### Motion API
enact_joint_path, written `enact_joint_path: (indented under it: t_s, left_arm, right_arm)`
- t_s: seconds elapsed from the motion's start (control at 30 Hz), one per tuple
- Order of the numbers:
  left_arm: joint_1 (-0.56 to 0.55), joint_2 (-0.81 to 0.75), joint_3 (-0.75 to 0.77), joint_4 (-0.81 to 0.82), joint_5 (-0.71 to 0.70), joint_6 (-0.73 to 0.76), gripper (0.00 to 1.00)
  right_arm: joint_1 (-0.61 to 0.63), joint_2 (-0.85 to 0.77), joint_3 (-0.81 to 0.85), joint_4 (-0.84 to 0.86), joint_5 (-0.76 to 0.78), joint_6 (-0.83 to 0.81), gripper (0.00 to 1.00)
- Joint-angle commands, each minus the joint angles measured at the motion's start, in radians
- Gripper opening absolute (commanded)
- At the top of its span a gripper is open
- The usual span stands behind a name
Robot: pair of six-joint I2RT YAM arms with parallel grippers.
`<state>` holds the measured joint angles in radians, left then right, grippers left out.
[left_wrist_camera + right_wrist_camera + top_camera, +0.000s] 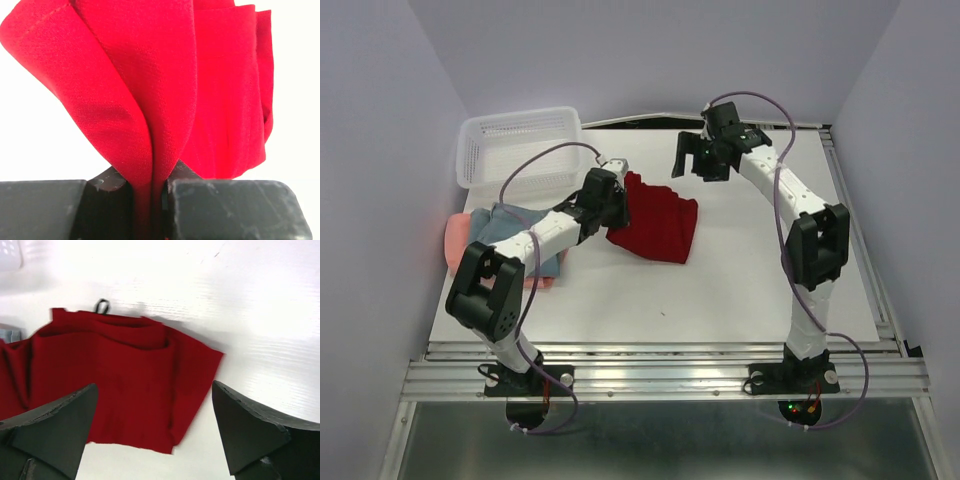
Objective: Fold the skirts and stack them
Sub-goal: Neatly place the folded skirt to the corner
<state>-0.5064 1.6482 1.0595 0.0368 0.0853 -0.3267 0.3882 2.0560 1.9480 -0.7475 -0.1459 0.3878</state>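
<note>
Nearest, seen from the left wrist: left claw (pixel 150 200) pinched almost closed on an upright fold of the red skirt (pixel 165 75), with cloth fanning out beyond the pads and cut off at the top edge. From above, hard to make out that grip, tucked under the wrist. Just left of that claw, blue skirt (pixel 515 225) lying on the pink skirt (pixel 460 240), both partly hidden by the left arm (pixel 535 240). Beyond it, white basket (pixel 520 145). Farther right, right claw (pixel 698 158) spread wide, gripping nothing, raised over the red skirt's far end. Underneath, plain white table (pixel 720 290), with pale lilac walls (pixel 380 120) around.
</note>
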Motion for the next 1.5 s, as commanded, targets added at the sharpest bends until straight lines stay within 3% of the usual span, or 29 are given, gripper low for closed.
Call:
enact_joint_path:
  t_s: [0.0,0.23,0.47,1.0,1.47]
  left_arm:
    - [0.029,-0.09,0.086,-0.201,-0.108,0.242,0.0]
    - [0.086,-0.163,0.155,-0.383,-0.021,0.418,0.0]
    - [0.207,-0.252,0.207,-0.514,0.036,0.475,0.0]
    - [0.4,-0.38,0.306,-0.643,0.234,0.471,0.0]
    - [0.658,-0.419,0.421,-0.741,0.34,0.529,0.0]
  right_arm:
    - [-0.006,-0.077,-0.033,0.023,0.028,-0.052,1.0]
    - [-0.026,-0.108,-0.043,-0.003,0.04,-0.096,1.0]
    - [-0.026,-0.122,-0.076,-0.003,0.04,-0.112,1.0]
    - [-0.026,-0.123,-0.116,-0.006,0.035,-0.132,1.0]
    - [-0.026,-0.115,-0.126,-0.006,0.034,-0.138,1.0]
